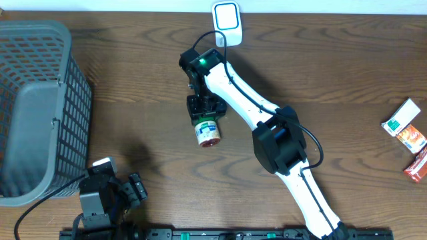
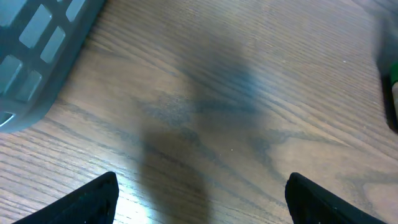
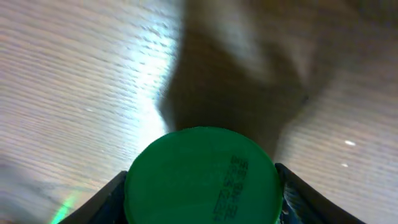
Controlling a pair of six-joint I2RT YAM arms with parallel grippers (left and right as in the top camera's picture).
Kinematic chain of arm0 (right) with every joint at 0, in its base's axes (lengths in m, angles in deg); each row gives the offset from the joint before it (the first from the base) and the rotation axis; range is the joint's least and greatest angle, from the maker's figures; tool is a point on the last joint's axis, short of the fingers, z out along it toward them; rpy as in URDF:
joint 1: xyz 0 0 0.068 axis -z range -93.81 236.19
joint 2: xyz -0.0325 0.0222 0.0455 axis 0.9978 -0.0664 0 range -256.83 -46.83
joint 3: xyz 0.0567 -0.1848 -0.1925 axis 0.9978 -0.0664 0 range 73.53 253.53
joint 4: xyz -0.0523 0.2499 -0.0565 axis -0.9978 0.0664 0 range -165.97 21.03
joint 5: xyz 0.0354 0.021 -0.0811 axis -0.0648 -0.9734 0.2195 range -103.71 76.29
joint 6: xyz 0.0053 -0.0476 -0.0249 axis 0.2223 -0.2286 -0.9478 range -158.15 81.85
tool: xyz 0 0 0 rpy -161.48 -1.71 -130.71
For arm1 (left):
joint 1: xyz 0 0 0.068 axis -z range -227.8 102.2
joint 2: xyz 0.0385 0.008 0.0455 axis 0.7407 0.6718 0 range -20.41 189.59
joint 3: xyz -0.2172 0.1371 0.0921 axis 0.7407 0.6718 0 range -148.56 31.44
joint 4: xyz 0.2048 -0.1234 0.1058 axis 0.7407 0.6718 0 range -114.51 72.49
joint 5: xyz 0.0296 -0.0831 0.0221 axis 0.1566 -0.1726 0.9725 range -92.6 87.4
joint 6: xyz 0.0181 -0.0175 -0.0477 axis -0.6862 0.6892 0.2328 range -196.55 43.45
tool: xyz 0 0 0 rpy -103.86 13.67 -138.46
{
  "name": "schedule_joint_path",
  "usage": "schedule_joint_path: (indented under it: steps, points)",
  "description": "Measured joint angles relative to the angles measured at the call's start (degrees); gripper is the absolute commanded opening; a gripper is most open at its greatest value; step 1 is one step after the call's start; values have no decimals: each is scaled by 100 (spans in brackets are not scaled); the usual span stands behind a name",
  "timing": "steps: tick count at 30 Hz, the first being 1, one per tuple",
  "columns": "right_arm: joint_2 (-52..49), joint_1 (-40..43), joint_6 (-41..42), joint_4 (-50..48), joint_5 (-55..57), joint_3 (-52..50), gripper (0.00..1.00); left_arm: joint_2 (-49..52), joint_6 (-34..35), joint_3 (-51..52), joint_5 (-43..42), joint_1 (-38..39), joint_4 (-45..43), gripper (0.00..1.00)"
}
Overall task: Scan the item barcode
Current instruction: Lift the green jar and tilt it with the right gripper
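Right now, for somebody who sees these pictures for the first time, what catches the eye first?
The right gripper, in the middle of the scene, clamped on a green-lidded jar. Just beyond it, at the far edge, stands a white scanner, and a large grey basket fills the left side.

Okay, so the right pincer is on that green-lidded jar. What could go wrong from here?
1. The right pincer seems to hold the jar only by its round green lid, so the jar might slip or swing once lifted.
2. No barcode shows in any view, so it may end up facing away from the white scanner and need turning.
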State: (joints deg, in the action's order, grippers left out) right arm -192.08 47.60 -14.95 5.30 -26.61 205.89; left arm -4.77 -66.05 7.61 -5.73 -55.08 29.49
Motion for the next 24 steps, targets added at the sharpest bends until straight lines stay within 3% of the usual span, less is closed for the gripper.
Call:
schedule_joint_path:
  steps: [10,16,24]
  points:
    - [2,118,-369,96,70,881,50,0,0,0,0,0,-2,86]
    - [2,125,-511,-61,251,1609,39,0,0,0,2,0,0,86]
    - [2,-76,-586,-343,975,1631,43,0,0,0,0,0,0,86]
